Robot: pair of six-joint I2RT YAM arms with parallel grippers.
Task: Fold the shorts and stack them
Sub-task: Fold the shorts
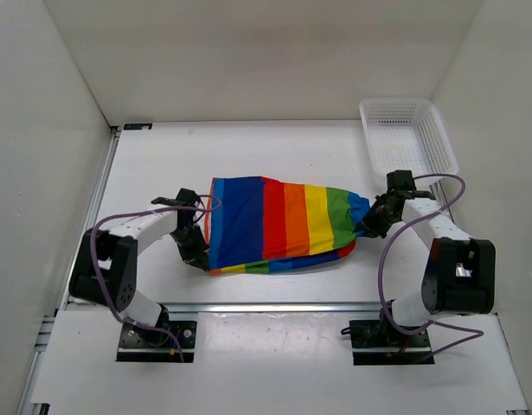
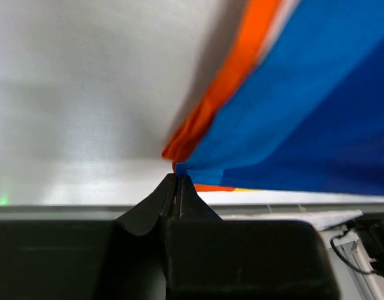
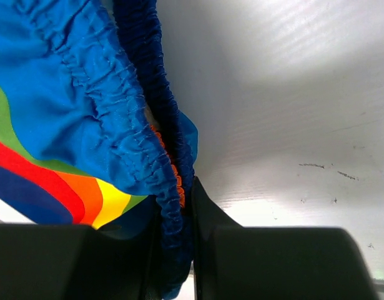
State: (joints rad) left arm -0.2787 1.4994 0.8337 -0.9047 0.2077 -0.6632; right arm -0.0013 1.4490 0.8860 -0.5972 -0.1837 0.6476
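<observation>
The shorts lie spread across the table's middle, with rainbow stripes running from blue on the left to green on the right. My left gripper sits at their left edge. In the left wrist view its jaws are pressed together, with a blue and orange corner of the shorts at the left gripper's very tip. My right gripper is at the shorts' right end. The right wrist view shows the right gripper shut on the gathered blue elastic edge of the shorts, beside an orange strip.
A white mesh basket stands at the back right, close behind the right arm. White walls enclose the table on the left, back and right. A metal rail runs along the near edge just below the shorts.
</observation>
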